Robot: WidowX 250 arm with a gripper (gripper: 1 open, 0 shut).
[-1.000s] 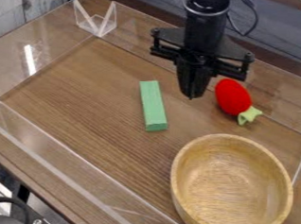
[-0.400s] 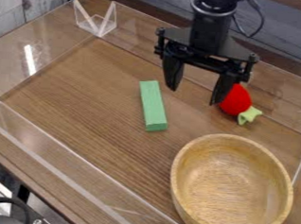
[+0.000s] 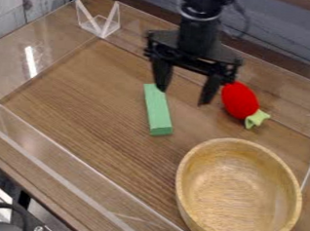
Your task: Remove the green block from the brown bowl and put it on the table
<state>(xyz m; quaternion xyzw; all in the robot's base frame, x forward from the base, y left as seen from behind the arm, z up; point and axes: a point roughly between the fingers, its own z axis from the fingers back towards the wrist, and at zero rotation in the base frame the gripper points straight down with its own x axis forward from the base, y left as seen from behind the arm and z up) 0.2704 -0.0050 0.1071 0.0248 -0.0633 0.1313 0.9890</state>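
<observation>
Wood-grain table (image 3: 80, 104), green block (image 3: 157, 110) lying flat, open tool (image 3: 184, 86) above, strawberry (image 3: 238, 97) beside, brown bowl (image 3: 239, 195) empty

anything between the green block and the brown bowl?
Nothing. In the camera view, only bare wood-grain table separates the green block from the brown bowl. The strawberry toy sits off to the side.

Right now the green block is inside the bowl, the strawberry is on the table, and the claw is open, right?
Not quite. The green block isn't inside the bowl; it lies flat on the table, up and to the left of the empty bowl, as the camera view shows. The rest is right: the strawberry is on the table and the claw is open.
</observation>
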